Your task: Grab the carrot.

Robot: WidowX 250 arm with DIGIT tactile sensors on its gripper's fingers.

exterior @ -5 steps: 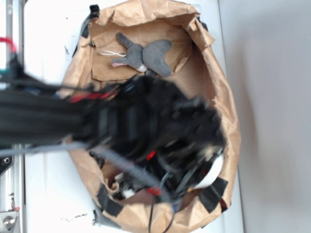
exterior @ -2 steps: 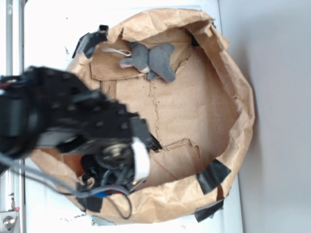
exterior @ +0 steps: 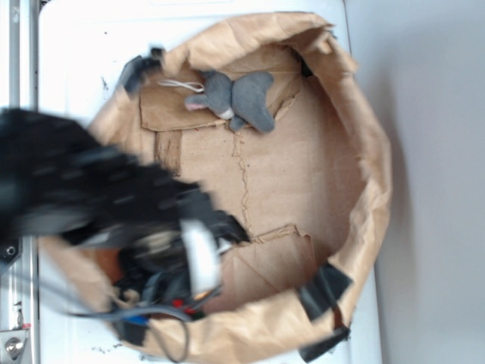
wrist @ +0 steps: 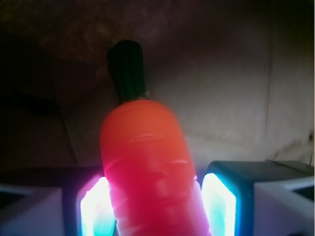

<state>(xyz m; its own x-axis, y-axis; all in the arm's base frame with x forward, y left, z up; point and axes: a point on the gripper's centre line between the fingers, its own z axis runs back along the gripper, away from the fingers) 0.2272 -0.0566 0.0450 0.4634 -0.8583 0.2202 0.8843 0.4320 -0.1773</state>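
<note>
Both pincer (wrist: pixel 157 206) pads apparently pressing carrot (wrist: pixel 147 167); no legible writing.

Carrot (wrist: pixel 150 167) tip cut off below; arm (exterior: pixel 91 197) motion-blurred

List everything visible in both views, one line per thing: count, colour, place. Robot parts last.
carrot: one, bright orange with a dark green top, between the gripper fingers in the wrist view; hidden in the exterior view.
plush bunny: one, grey, lying at the far side of the bag floor.
paper bag: one, brown, walls rolled down, sitting on the table.
tape patches: several, black, on the bag rim.
table: one, white, under the bag.
arm: one, black, blurred, reaching over the bag's left rim.
gripper: one, pale fingers pressed against both sides of the carrot.
</note>
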